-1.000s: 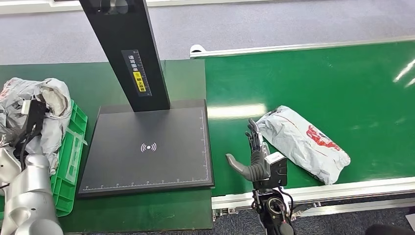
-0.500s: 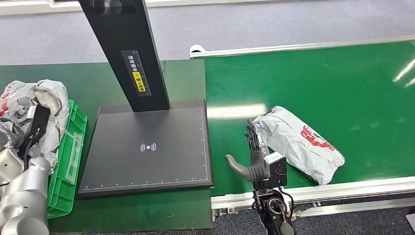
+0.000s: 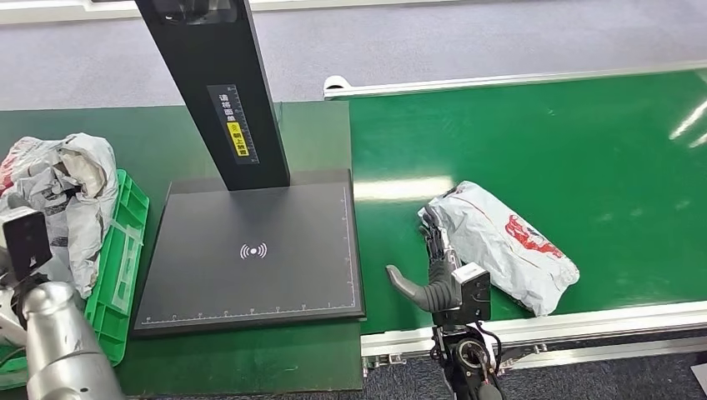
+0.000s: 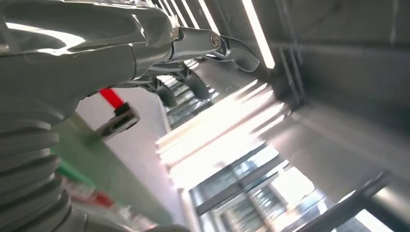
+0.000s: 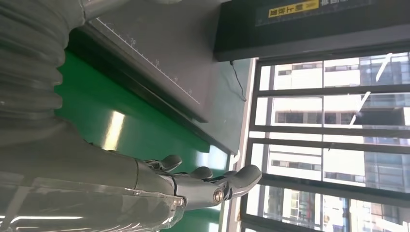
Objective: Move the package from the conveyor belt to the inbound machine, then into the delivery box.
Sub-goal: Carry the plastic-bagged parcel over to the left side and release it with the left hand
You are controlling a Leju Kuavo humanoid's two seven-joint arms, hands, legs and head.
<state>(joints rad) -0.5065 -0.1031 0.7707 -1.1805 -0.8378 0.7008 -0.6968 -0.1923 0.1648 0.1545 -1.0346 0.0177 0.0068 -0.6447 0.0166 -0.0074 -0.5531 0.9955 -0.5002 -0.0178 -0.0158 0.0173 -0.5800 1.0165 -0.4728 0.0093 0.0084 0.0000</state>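
head view, right robot hand [image 3: 435,265] spread beside package [image 3: 502,245], right wrist view, windows [image 5: 329,145]

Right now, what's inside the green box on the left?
Crumpled grey plastic packages are piled in the green box. Whatever lies beneath that pile, and the box's bottom, is covered.

The right hand [image 3: 433,265] stands upright on its silver arm, dark fingers [image 3: 434,240] straight, thick grey thumb [image 3: 406,283] spread wide, holding nothing. The left silver arm [image 3: 58,350] is bent upward.
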